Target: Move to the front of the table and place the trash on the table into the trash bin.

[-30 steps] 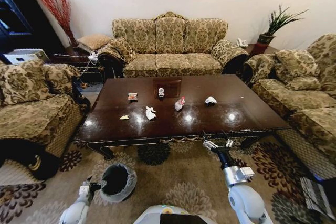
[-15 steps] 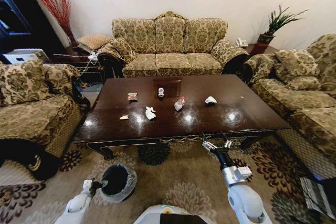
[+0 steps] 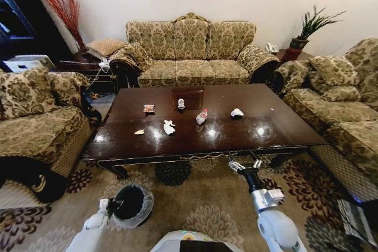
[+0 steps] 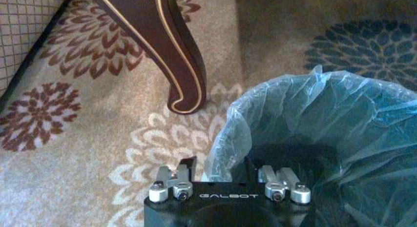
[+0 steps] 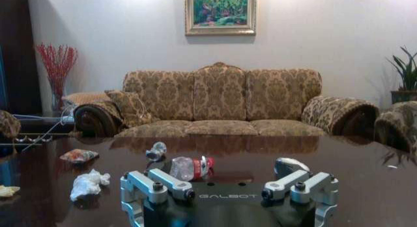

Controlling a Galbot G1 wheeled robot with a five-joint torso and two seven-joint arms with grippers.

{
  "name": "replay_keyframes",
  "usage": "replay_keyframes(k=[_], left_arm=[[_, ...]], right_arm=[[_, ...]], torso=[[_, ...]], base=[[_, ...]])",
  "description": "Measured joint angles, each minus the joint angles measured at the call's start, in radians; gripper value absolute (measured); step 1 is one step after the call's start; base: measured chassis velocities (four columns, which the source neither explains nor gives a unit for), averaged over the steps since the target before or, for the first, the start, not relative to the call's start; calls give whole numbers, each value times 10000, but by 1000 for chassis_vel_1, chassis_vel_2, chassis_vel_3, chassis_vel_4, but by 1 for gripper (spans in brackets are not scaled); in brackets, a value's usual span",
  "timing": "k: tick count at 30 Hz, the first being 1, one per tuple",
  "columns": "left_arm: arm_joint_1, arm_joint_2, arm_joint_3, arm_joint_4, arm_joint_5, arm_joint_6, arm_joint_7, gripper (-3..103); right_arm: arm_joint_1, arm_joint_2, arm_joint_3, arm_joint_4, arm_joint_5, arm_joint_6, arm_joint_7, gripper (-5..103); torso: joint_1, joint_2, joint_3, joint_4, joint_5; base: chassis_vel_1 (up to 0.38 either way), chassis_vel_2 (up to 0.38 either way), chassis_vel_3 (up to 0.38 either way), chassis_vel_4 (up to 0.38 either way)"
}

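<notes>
The table (image 3: 277, 131) carries the trash: a clear bottle with a red cap (image 3: 202, 116), a small crushed bottle (image 3: 181, 104), a snack packet (image 3: 149, 108), two white tissues (image 3: 169, 127) (image 3: 237, 112) and a yellowish scrap (image 3: 139, 132). My right gripper (image 3: 245, 165) hovers open at the table's front edge, empty, facing the bottle (image 5: 189, 167). The trash bin (image 3: 131, 203) stands on the carpet in front of the table's left part. My left gripper (image 3: 108, 205) is closing at the bin's near-left rim, its fingers (image 4: 171, 180) straddling the plastic liner (image 4: 313, 105).
A patterned sofa (image 3: 192, 51) stands behind the table, with armchairs to the left (image 3: 35, 116) and right (image 3: 342, 104). A carved table leg (image 4: 163, 46) rises beside the bin. Flowered carpet (image 3: 201, 199) lies between me and the table.
My left gripper has come down at the bin's rim. The right gripper has barely shifted, and the trash has not moved.
</notes>
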Motion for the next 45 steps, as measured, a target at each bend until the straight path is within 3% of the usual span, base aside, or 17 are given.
replay_keyframes(k=[4,6,7,10,12,15,16,19,21,25,28,34,35,37,42,44,45], left_arm=[[13,-21,-16,114,-288,-354,178,43],[-53,-34,81,445,-654,-1024,204,36],[-53,-34,81,445,-654,-1024,204,36],[-303,-69,227,1218,-1075,-2233,456,28],[-305,-123,179,1275,-1009,-2398,524,20],[-312,-163,76,1295,-843,-2419,570,16],[-341,-174,14,1383,-773,-2562,629,10],[-252,-185,-77,1206,-685,-2553,779,7],[60,-175,-194,612,-657,-2171,937,3],[781,-24,-359,-362,-744,-2072,1312,3],[1557,113,-535,-1384,-1108,-1894,1261,3],[3354,228,-1090,-4061,-1928,-1554,827,3],[3354,228,-1090,-4061,-1928,-1554,827,3],[4142,202,-1533,-5047,-2115,-1481,803,3],[5730,-150,-2618,-6762,-2352,-1446,826,3],[6773,-428,-3481,-8147,-2499,-1477,926,3],[6773,-428,-3481,-8147,-2499,-1477,926,3]], right_arm=[[0,1,-6,8,28,-11,7,100],[17,6,-18,4,41,-12,9,100],[17,6,-18,4,41,-12,9,100],[34,37,-37,-8,61,-13,14,100],[38,44,-39,-17,72,-12,14,100],[40,44,-39,-21,89,-12,15,100],[44,36,-36,-22,110,-10,15,100],[58,26,-31,-25,141,-9,16,100],[70,24,-32,-34,159,-8,16,100],[140,33,-55,-56,165,-11,17,100],[237,37,-103,-96,182,-12,17,100],[467,49,-207,-154,296,-12,-12,100],[467,49,-207,-154,296,-12,-12,100],[517,79,-198,-154,356,-12,-34,100],[767,90,-275,-260,482,-13,-145,100],[879,135,-348,-388,525,-10,-305,100],[879,135,-348,-388,525,-10,-305,100]], torso=[[0,0,0,0,0],[-1,0,0,2,0],[-1,0,0,2,0],[0,0,0,1,2],[-1,0,0,1,1],[-1,0,0,2,3],[-1,0,0,2,5],[-1,0,0,3,2],[-1,0,0,0,-9],[0,0,0,-6,-11],[0,0,0,2,6],[-1,0,-1,3,2],[-1,0,-1,3,2],[-1,1,-2,-6,-1],[-1,1,-2,0,-2],[-2,1,-2,7,1],[-2,1,-2,7,1]], base=[[0,0,0,0],[0,0,0,0],[0,0,0,0],[0,0,0,0],[0,0,0,0],[0,0,0,0],[0,0,0,0],[0,0,0,0],[0,0,0,0],[0,0,0,0],[0,0,0,0],[0,0,0,0],[0,0,0,0],[0,0,0,0],[0,0,0,0],[0,0,0,0],[0,0,0,0]])
